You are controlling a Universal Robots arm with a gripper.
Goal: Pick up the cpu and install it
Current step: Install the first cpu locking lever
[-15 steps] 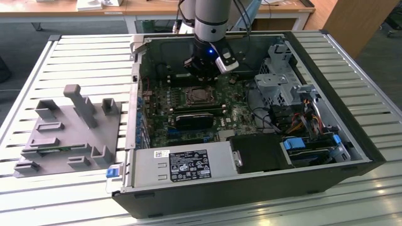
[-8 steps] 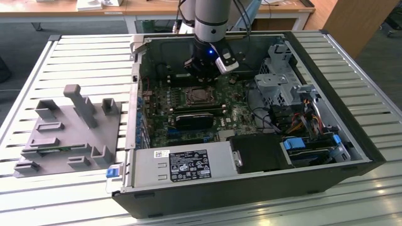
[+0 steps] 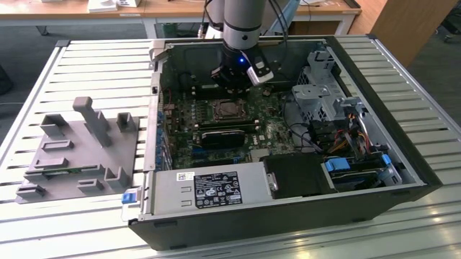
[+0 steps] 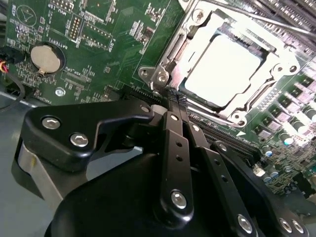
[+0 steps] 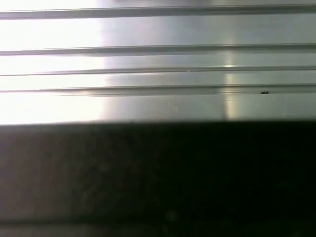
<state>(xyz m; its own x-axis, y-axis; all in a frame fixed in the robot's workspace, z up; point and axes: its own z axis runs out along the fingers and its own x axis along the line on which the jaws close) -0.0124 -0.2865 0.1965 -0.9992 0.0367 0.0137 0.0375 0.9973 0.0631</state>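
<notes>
The cpu (image 4: 222, 69) is a flat silver-grey square lying inside the metal-framed socket (image 3: 226, 110) on the green motherboard (image 4: 98, 29) of the open computer case. In the second wrist view it shines bright under the light. My gripper (image 4: 174, 101) hangs just off one edge of the socket frame, its black fingers (image 4: 170, 133) pressed together with nothing between them. In the exterior view the gripper (image 3: 232, 86) sits low inside the case, just behind the socket.
A grey plastic fixture tray (image 3: 79, 145) stands on the slatted metal table (image 3: 403, 70) at the exterior view's left. Inside the case are a black heatsink block (image 3: 219, 137), the power supply (image 3: 209, 189), a drive cage (image 3: 320, 86) and loose cables (image 3: 346, 129).
</notes>
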